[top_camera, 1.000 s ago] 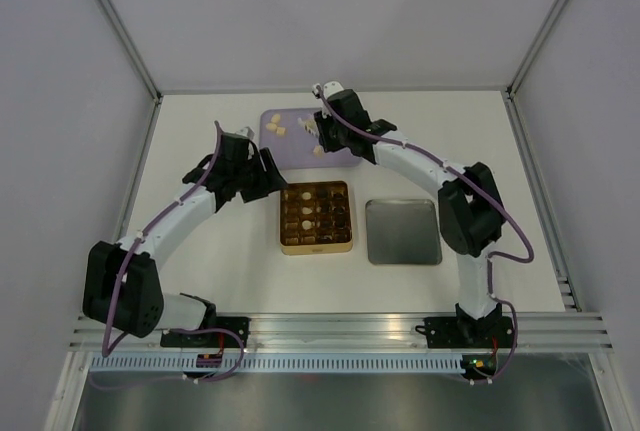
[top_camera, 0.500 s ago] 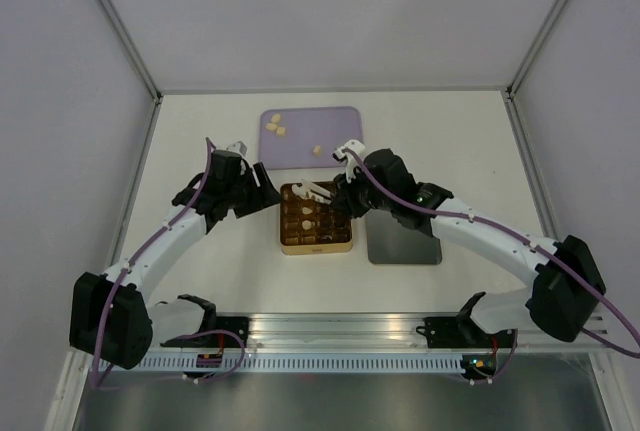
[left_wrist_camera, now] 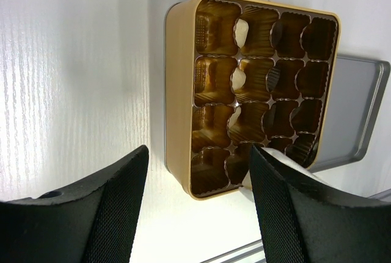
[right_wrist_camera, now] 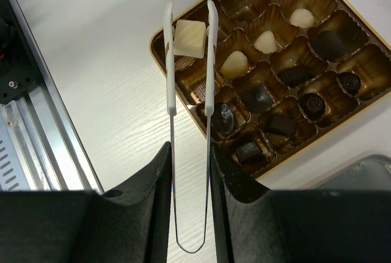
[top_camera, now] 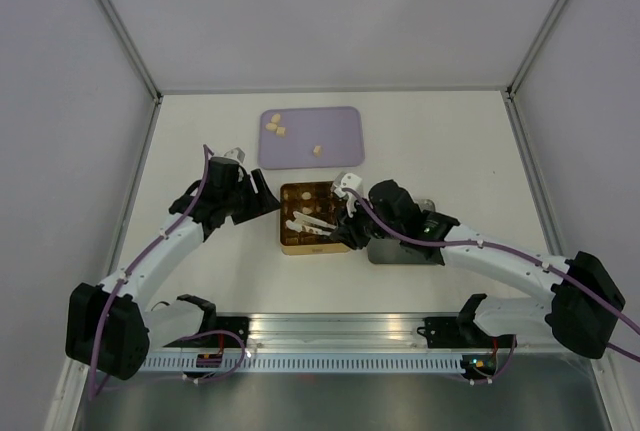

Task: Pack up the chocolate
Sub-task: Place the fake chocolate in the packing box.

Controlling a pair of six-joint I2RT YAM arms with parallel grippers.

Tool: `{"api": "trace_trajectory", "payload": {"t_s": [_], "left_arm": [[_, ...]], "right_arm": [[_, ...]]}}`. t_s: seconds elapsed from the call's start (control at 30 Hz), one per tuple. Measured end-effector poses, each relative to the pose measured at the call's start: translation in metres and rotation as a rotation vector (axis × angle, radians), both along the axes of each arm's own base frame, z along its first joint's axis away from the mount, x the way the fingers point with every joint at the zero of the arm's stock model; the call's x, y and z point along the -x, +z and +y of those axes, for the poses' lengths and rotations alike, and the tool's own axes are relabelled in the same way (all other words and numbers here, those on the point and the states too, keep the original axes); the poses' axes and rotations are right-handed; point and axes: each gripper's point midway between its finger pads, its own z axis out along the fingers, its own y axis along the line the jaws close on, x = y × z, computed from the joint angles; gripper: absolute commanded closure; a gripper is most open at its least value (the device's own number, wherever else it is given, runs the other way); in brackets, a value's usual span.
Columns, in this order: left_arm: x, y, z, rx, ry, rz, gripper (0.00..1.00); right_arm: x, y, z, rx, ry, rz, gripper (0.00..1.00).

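The right gripper point(right_wrist_camera: 189, 153) is clamped on a pair of tweezers point(right_wrist_camera: 208, 61). Their white tips pinch one cream cube point(right_wrist_camera: 188, 37) just above the near-left corner of the gold tin point(left_wrist_camera: 177, 92). The cube is squarish with no clear long axis, one flat face toward the wrist camera. The tweezers run straight out from the fingers. In the tin's sixteen cells, three cream cubes point(right_wrist_camera: 266, 41) line the second column from the left, and eight dark pieces point(right_wrist_camera: 293, 74) fill the two right columns. A pale spot in the far-left cell may be glare. Four cream pieces point(top_camera: 281, 131) lie on the purple tray point(top_camera: 340, 121) beyond the tin. A grey lid point(left_wrist_camera: 360, 104) sits just beside the tin's right wall. The right arm reaches in low across the lid. The left arm is bent, and the left gripper point(left_wrist_camera: 198, 153) is spread wide, holding nothing, beside the tin's left wall.
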Motion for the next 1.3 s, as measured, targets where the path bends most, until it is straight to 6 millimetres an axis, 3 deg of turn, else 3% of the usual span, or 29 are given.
{"api": "trace_trajectory", "payload": {"t_s": [0.13, 0.53, 0.7, 1.03, 1.3], "left_arm": [[0.001, 0.001, 0.0, 0.0, 0.0, -0.002, 0.28], [0.002, 0.004, 0.001, -0.006, -0.007, -0.013, 0.27], [0.002, 0.003, 0.002, -0.01, -0.01, -0.013, 0.16], [0.003, 0.003, 0.002, -0.012, -0.01, -0.01, 0.07], [0.004, 0.002, 0.003, -0.014, -0.011, -0.006, 0.04]], "right_arm": [[0.001, -0.008, 0.001, 0.003, 0.015, -0.032, 0.96], [-0.018, -0.021, 0.003, 0.035, 0.007, -0.142, 0.96], [-0.02, -0.031, -0.003, 0.052, -0.006, -0.147, 0.96], [-0.023, -0.043, -0.014, 0.065, -0.029, -0.137, 0.96], [-0.03, -0.04, -0.015, 0.046, -0.045, -0.151, 0.96]]}}
